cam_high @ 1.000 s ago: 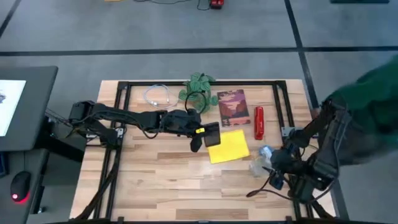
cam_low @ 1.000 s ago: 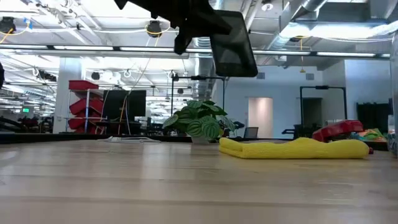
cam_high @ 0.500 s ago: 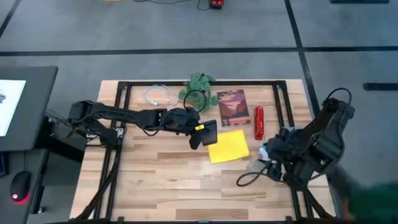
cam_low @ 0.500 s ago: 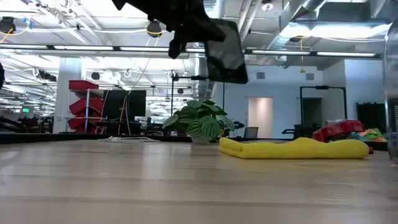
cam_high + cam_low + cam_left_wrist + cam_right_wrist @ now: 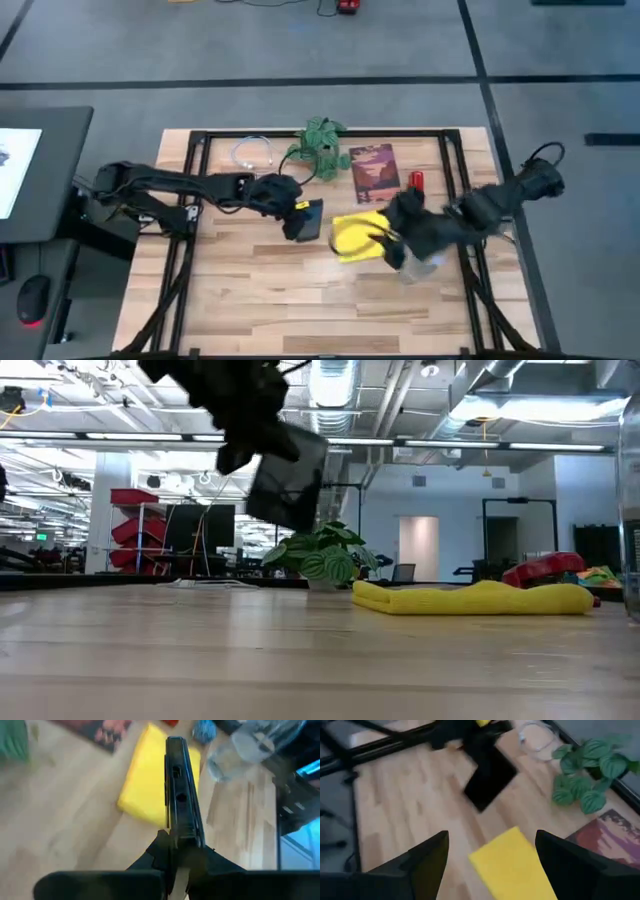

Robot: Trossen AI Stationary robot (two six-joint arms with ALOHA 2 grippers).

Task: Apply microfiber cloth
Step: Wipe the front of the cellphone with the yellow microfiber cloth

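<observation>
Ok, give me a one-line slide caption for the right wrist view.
Open right pincer hovers over the yellow microfiber cloth while the left arm holds a black smartphone aloft beside a potted plant.

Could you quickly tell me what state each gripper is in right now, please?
Left gripper: shut on the black smartphone, held above the table.
Right gripper: open, above the microfiber cloth, holding nothing.

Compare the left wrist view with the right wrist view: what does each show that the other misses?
Both views show the left gripper clamped on the black smartphone, but only the left wrist view shows a clear cup. Only the right wrist view shows the right gripper open above the table and a white cable. Both show the potted plant, the microfiber cloth lying flat and the dark red booklet.
</observation>
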